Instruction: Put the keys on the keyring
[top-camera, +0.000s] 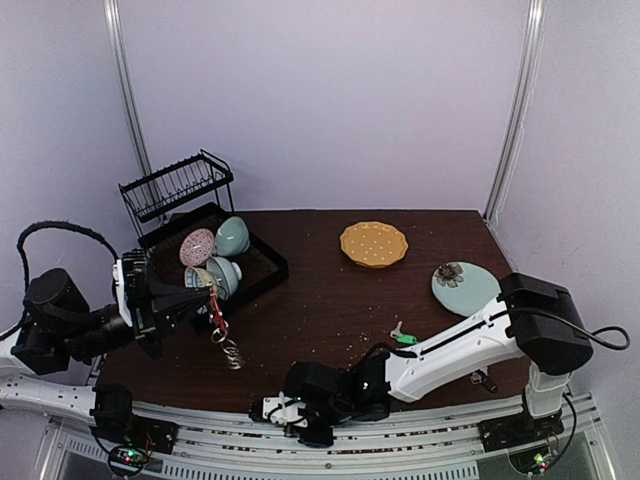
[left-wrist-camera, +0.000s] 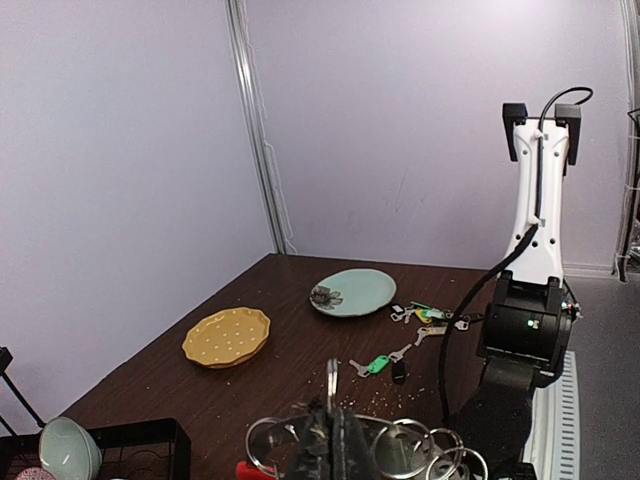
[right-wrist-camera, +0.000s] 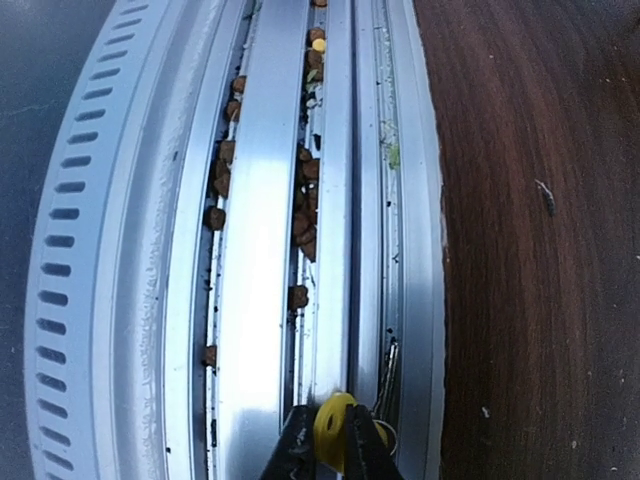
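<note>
Locate the left gripper (top-camera: 210, 293) at the left side of the table (top-camera: 330, 300), held above the surface just in front of the dish rack (top-camera: 180, 195). Note the jaws pressed fully together, clamped on the keyring (top-camera: 220, 325). Observe the keyring hanging below the fingertips, red arc uppermost, silver loops (left-wrist-camera: 405, 445) lowest. In the left wrist view, find those loops fanned out to either side of the closed fingers (left-wrist-camera: 322, 455), with a sliver of red at the bottom edge. Contact between loops and tabletop: not determinable.

Locate the right gripper (top-camera: 262, 408) beyond the near edge of the table, over the aluminium rail (right-wrist-camera: 250, 250). Trace the right arm (top-camera: 450, 345) lying low from its base at the right, reaching leftward. In the right wrist view, note the jaws closed on the yellow-tagged key (right-wrist-camera: 331, 426), yellow tag pinched between the fingertips and pointed down at the rail. Note brown crumbs (right-wrist-camera: 305, 215) lodged in the rail grooves.

Find other keys loose on the table: a green-tagged key (top-camera: 403, 338) just beside the right arm, a black-tagged key (left-wrist-camera: 399, 372) just beside that one, and a small cluster of keys (left-wrist-camera: 430, 320) near the pale green plate (left-wrist-camera: 352, 292). Find the yellow dotted plate (left-wrist-camera: 227, 336) well apart, toward the far edge. Find several bowls (top-camera: 228, 240) standing in the dish rack.
</note>
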